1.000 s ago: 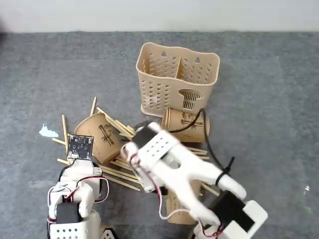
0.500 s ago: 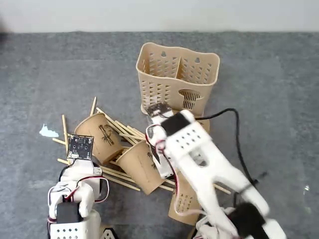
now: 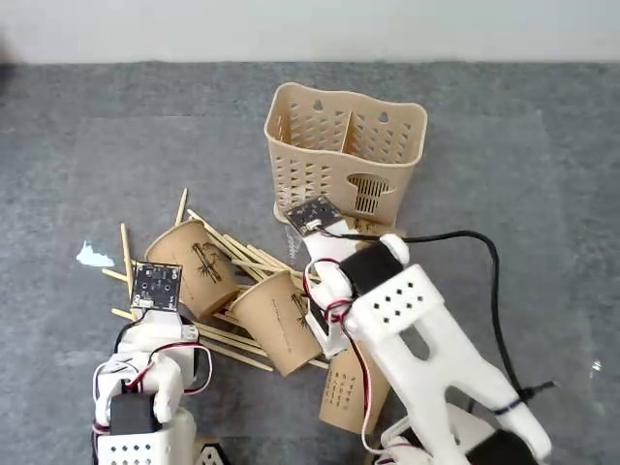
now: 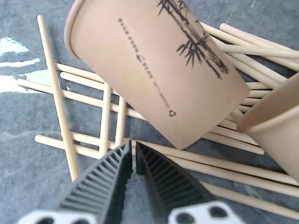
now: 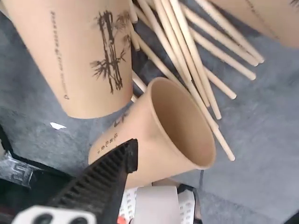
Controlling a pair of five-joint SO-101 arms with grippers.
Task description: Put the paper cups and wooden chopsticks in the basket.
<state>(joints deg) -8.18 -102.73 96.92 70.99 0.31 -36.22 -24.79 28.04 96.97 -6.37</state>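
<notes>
Our right arm has swung from lower centre up to the basket; the right gripper is open and grasps nothing. Left gripper: closed, empty. Cups remain outside.

**Arms: left tucked back, right stretched to centre**

- The left arm is folded up at the bottom left of the high view. Its wrist is pitched down and its camera board faces up.
- The left gripper points steeply downward. Its fingers are pressed almost together, with a hairline slit at the tips and nothing between them.
- The right arm runs diagonally from the bottom right edge up to mid-frame, white links extended.
- A black cable loops off the right arm's outer side, and red wires bunch at the wrist.
- The right gripper is angled low and pitched downward.
</notes>
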